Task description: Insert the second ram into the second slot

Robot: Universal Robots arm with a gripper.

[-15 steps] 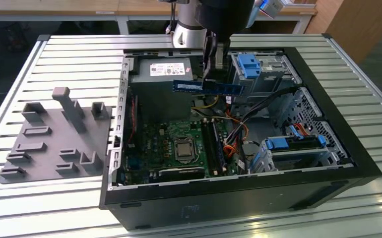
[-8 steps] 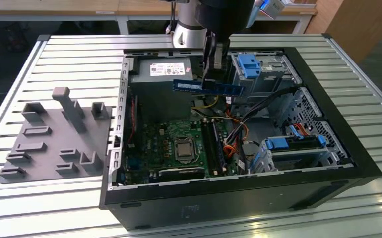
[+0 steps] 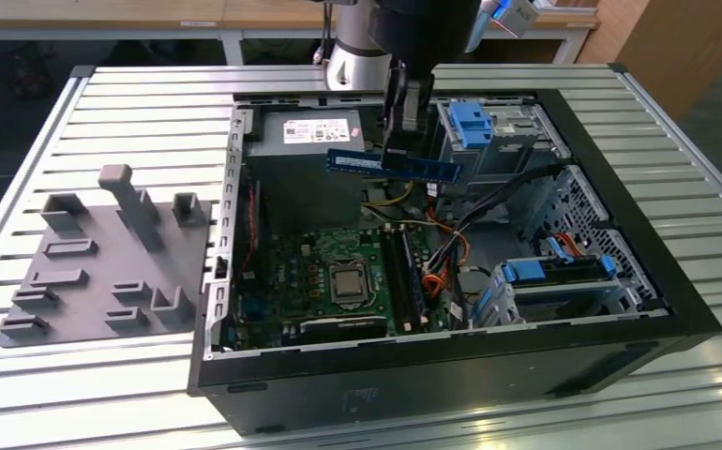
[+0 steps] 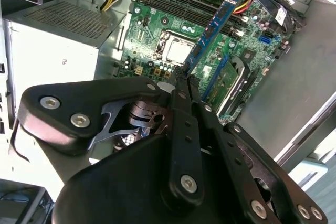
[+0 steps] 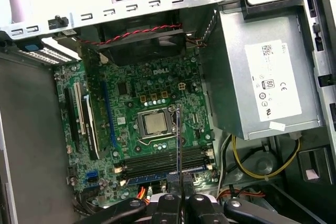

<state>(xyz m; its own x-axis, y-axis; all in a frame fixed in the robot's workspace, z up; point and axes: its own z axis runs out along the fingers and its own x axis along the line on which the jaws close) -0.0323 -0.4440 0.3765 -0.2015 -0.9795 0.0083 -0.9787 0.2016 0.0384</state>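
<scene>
An open computer case (image 3: 461, 380) (power supply (image 3: 305, 136) inside) lies beside a grey fixture (image 3: 86, 281).

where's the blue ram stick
The thin blue ram stick is in the air over the black computer case, clamped in the jaws of the black gripper, to the exterior view's right of the grey power supply.

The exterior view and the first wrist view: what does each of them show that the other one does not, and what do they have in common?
Exterior view, not the first wrist view: the slatted table and the grey fixture plate lying on it beside the computer case.
First wrist view, not the exterior view: the case fan with its red and black wire.
Both share: the pincer shut on the second ram, the motherboard, the processor socket and the power supply.
</scene>
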